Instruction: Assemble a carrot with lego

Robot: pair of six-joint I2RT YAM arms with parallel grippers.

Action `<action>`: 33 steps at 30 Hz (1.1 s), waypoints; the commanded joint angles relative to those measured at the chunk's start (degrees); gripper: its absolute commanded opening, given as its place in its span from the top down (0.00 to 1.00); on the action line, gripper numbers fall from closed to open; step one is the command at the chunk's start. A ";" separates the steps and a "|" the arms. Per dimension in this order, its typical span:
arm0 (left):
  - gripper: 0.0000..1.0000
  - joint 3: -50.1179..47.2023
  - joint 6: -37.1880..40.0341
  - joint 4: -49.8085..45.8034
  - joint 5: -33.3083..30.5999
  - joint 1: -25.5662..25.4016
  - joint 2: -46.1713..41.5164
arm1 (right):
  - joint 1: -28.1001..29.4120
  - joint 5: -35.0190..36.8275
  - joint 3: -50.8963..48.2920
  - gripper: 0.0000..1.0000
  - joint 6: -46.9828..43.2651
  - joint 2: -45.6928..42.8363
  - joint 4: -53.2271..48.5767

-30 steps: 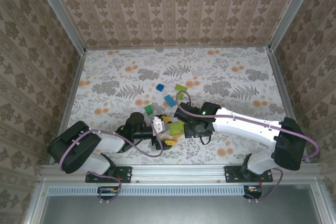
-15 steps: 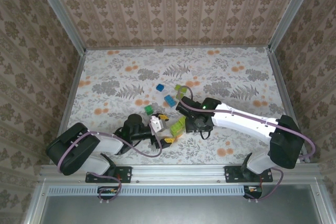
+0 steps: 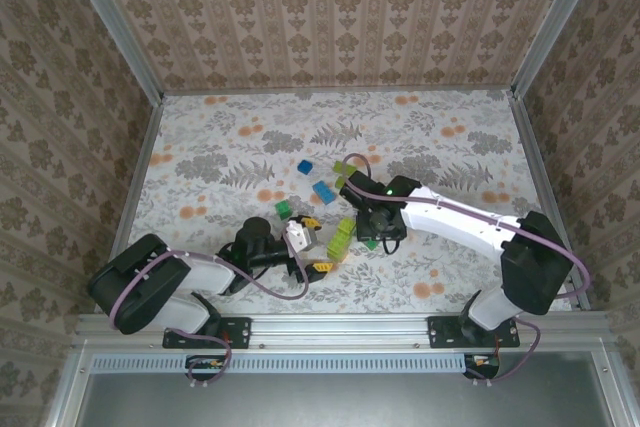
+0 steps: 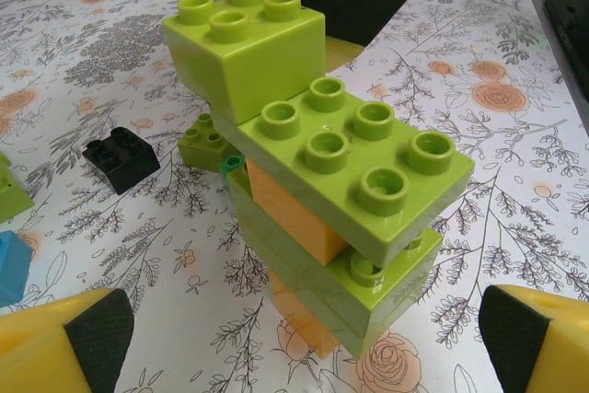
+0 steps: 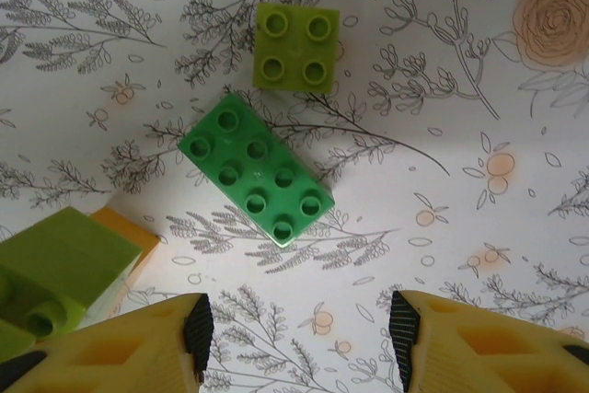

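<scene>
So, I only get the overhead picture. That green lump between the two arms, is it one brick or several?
Observer: Several. The left wrist view shows a stack of light green bricks with orange ones sandwiched between them.
Operator: Is anything gripping it?
Observer: No. The left fingers are wide open, short of the stack and not touching it.
Operator: What's under the right arm's end?
Observer: The right fingers are apart with nothing between them, above a dark green brick with eight studs. A small light green brick lies just beyond it, apart.
</scene>
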 commanded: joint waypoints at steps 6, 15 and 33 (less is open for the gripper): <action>0.00 -0.01 -0.37 1.60 0.97 0.11 0.92 | -0.87 0.57 5.07 0.44 -2.77 4.53 1.26; 0.00 1.07 -0.14 1.07 0.70 0.04 2.71 | -2.05 -0.08 8.69 0.44 -5.17 7.64 2.57; 0.00 2.50 0.39 -0.29 -0.42 0.07 4.12 | -2.35 -4.14 14.45 0.44 -11.51 13.92 4.99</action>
